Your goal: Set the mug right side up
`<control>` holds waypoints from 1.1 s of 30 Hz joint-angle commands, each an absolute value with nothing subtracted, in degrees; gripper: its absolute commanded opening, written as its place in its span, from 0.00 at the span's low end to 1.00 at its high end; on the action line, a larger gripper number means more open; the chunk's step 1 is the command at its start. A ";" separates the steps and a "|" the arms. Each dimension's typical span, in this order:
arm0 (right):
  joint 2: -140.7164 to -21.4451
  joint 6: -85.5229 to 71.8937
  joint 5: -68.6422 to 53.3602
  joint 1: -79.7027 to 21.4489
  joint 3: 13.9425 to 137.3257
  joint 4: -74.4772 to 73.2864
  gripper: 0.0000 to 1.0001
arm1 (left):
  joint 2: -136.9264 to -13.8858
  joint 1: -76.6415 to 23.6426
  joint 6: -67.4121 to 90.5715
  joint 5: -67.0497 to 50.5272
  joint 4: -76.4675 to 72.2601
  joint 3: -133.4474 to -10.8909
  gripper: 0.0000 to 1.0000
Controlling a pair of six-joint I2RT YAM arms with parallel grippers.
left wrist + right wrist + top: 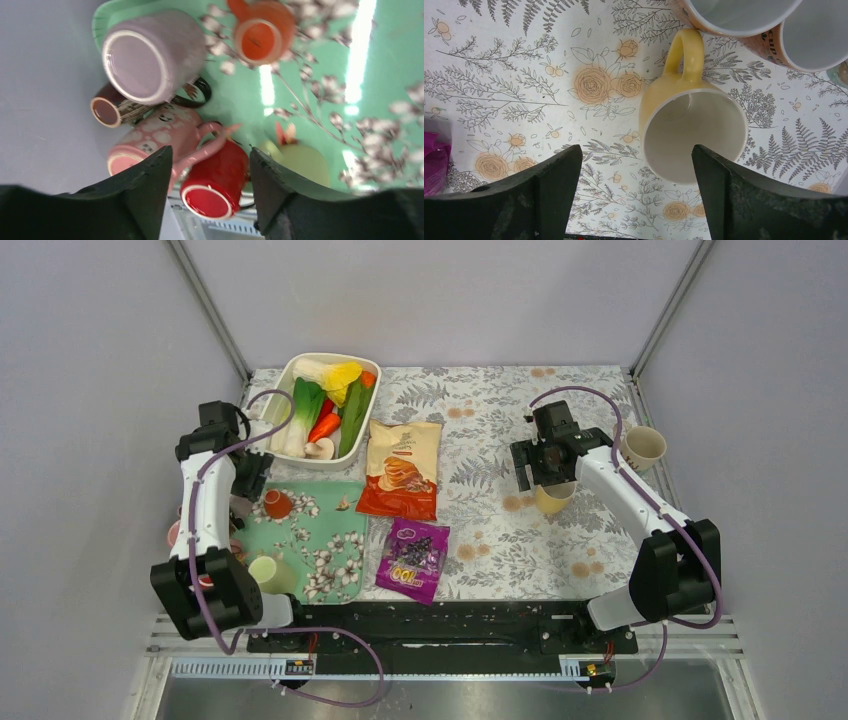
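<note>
Overhead view first: my right hand (543, 470) hangs over the yellow mug (553, 500) at the right of the surface (480, 430), with another mug (645, 447) near the far right edge. My left hand (250, 478) is raised at the left edge of the green tray (335, 540), where more mugs sit.

Left wrist view: the fingers stand apart, either side of a red mug (215, 175) that lies tipped, one round end toward the camera. A pink mug (155, 132) leans against it, its handle crossing the gap too. The fingers do not press the red mug, only flank it in this view. A purple mug (145, 55) and an orange mug (260, 30) sit further up the tray.

Right wrist view: the yellow mug stands mouth up on the surface, handle pointing away, touching one of two mugs (734, 12) beyond. The hand is wide open above it, gripping nothing.

I judge the yellow mug finished. The purple mug looks next, not yet righted.
</note>
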State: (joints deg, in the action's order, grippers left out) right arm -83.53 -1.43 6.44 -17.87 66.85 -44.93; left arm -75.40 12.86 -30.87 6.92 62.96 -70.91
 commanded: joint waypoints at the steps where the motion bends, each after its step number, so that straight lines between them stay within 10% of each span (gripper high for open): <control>1: -81.65 -1.65 6.39 -18.54 68.41 -44.94 0.90 | -79.99 21.27 -23.46 4.20 48.57 -71.51 0.56; 33: -83.00 -0.52 6.33 -19.86 67.67 -43.95 0.90 | -80.56 31.65 -15.38 -1.80 28.99 -52.32 0.48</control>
